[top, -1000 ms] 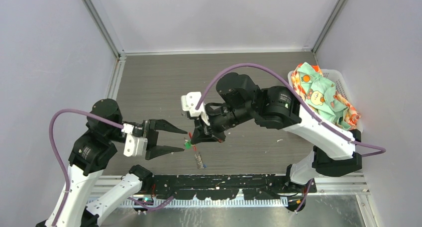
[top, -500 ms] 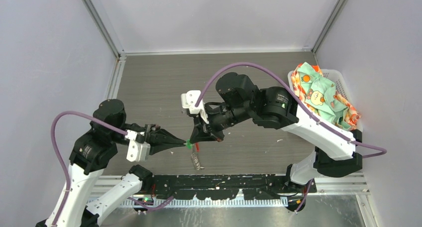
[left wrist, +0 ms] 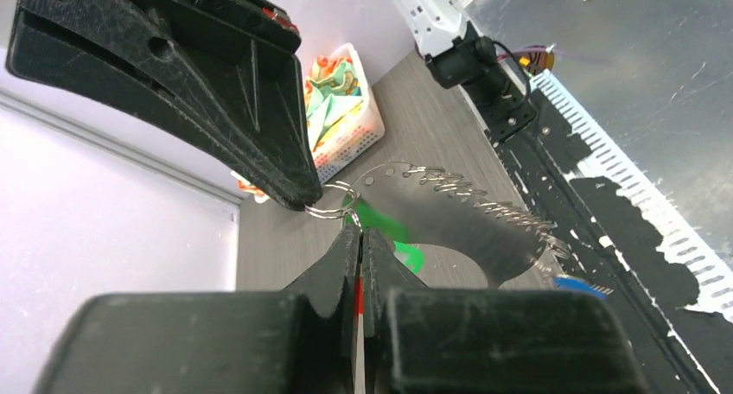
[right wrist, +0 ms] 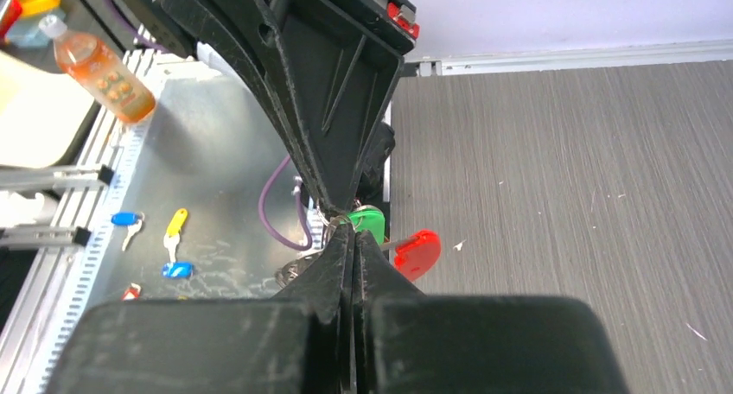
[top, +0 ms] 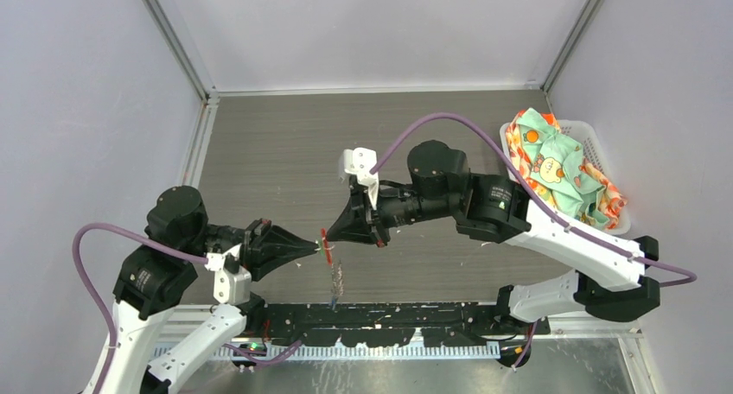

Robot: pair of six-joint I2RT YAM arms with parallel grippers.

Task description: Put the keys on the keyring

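Note:
The keyring hangs between my two grippers above the table's front edge. Its silvery chain (top: pixel 336 277) dangles down, and it also shows in the left wrist view (left wrist: pixel 484 206). A green-headed key (top: pixel 328 250) and a red oval piece (right wrist: pixel 417 252) hang at its thin wire ring (left wrist: pixel 333 207). A blue-headed key (left wrist: pixel 577 283) hangs at the chain's low end. My left gripper (top: pixel 316 249) is shut, tips on the wire ring. My right gripper (top: pixel 326 236) is shut on the same ring from the opposite side, tip to tip with the left.
A white basket (top: pixel 577 132) of patterned cloth (top: pixel 557 165) stands at the right edge. A black rail (top: pixel 389 316) runs along the table's front. Below it on the metal shelf lie loose keys, blue (right wrist: pixel 128 220) and yellow (right wrist: pixel 175 225), and an orange bottle (right wrist: pixel 102 66).
My left gripper was open beside the bunch; it has shut on the ring. Both grippers have stayed at about the same height, and the chain still hangs free. The right arm has swung rightward.

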